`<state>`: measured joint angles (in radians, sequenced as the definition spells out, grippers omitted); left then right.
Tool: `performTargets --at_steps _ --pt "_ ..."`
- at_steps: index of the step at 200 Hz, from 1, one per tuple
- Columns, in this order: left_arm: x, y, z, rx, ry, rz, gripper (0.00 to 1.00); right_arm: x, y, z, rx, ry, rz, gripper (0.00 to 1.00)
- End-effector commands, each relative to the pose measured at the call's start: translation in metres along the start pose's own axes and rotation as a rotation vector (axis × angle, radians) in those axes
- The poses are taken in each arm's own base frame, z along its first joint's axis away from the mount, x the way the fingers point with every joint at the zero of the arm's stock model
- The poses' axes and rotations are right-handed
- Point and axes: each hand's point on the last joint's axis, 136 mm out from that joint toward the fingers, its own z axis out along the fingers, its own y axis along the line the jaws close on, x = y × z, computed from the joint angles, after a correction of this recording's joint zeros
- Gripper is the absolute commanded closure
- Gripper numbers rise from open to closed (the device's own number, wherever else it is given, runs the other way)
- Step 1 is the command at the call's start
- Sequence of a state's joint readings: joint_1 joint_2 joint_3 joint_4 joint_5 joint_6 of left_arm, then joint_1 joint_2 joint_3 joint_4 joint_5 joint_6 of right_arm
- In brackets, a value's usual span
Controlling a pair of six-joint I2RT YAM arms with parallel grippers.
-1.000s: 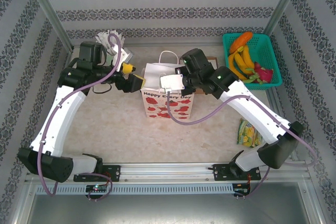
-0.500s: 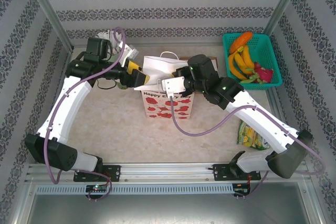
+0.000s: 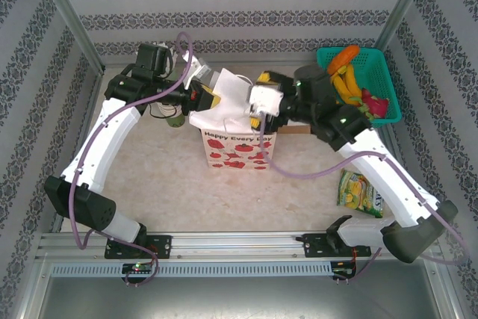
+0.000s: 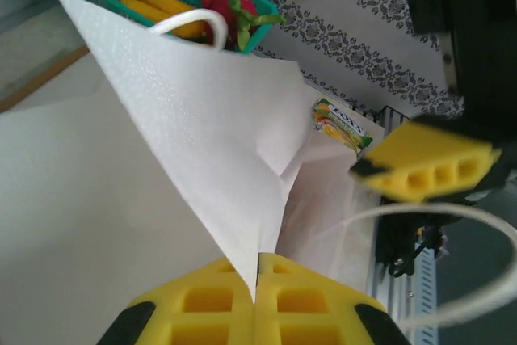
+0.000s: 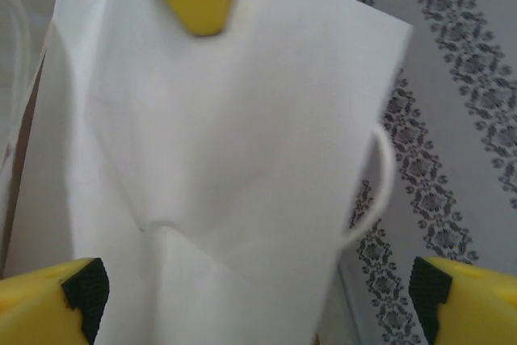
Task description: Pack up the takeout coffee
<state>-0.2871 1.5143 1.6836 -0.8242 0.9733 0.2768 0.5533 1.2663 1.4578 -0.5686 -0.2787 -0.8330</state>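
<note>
A white paper bag printed with red cookware shapes stands mid-table, its mouth pulled wide. My left gripper reaches in from the back left. In the left wrist view its yellow fingers press together on the bag's thin white rim. My right gripper hovers at the bag's right rim, open. In the right wrist view its tips stand far apart, with the bag's white panel between them. A greenish cup peeks out under the left arm. Its top is hidden, so I cannot tell if it is the takeout coffee.
A teal basket of toy fruit stands at the back right. A yellow-green snack packet lies by the right arm. A brown flat piece shows right of the bag. Patterned walls enclose three sides.
My left gripper moved onto the bag's back-left rim and shut on it. My right gripper let go of the bag, opened wide and rose a little.
</note>
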Motion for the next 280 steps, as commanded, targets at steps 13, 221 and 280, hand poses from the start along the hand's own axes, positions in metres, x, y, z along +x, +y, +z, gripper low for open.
performTargets --at_steps 13,221,280 --pt "-0.021 -0.022 -0.007 0.077 -0.064 0.208 0.98 -0.013 -0.007 -0.015 -0.098 -0.088 0.337 0.03" --pt "-0.024 -0.036 -0.012 -0.001 -0.12 0.465 0.33 -0.01 0.005 -0.009 -0.312 -0.035 0.359 0.99" --pt "-0.049 0.041 -0.083 -0.683 -0.402 0.105 0.0 0.022 0.043 0.017 -0.44 0.192 0.34 1.0"
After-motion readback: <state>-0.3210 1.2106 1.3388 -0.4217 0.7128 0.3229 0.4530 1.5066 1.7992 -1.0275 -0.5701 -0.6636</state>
